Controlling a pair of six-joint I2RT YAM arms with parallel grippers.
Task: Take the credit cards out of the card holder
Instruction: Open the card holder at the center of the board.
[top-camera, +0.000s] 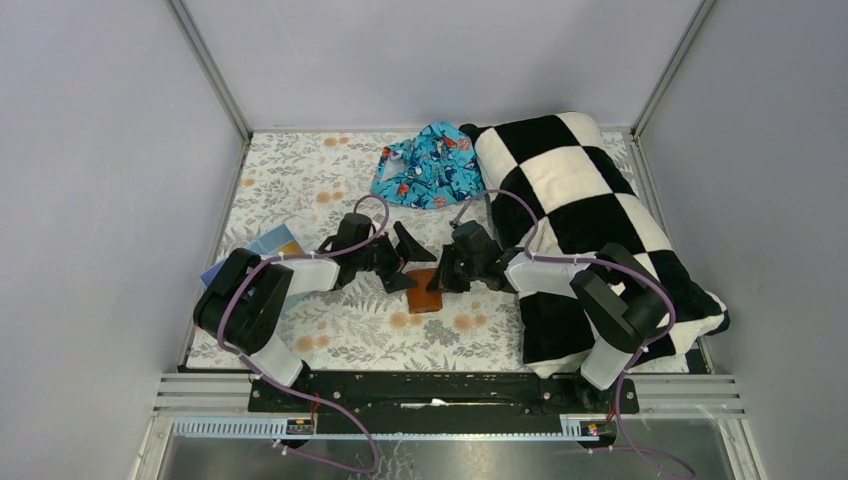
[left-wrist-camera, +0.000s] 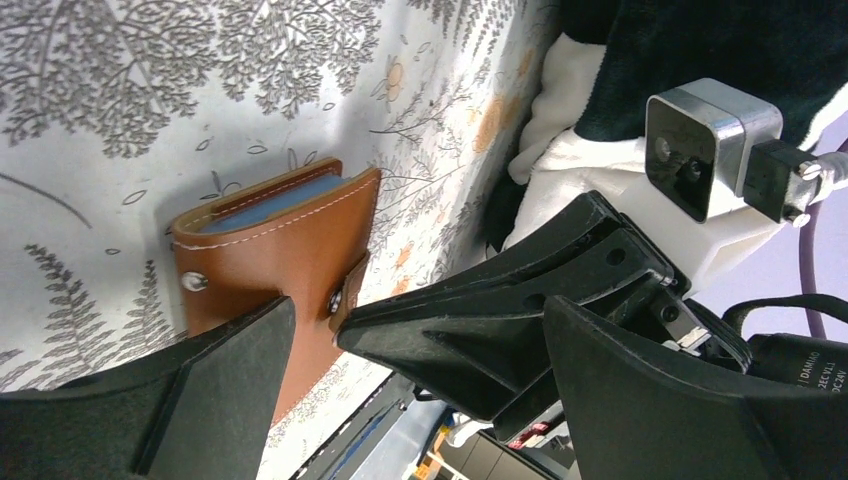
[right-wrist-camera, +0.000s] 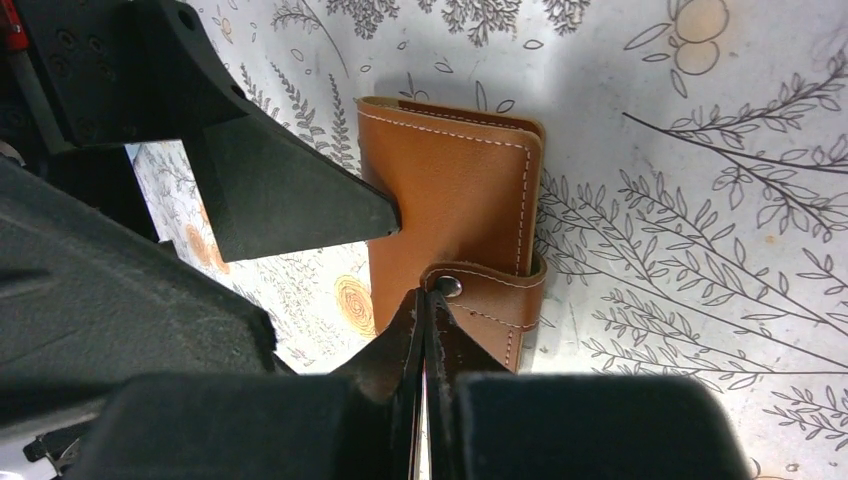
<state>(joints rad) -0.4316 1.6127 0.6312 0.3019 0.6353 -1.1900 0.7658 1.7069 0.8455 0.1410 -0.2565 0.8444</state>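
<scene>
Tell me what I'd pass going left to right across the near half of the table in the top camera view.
light-blue box → left arm → card holder → checkered pillow. The right arm lies across the pillow, so I left it out.

The floral table (top-camera: 300, 170) carries the card holder (top-camera: 425, 292), a checkered cushion (top-camera: 580, 205), a blue patterned cloth (top-camera: 430, 165) and a pale-blue box (top-camera: 274, 241).
</scene>
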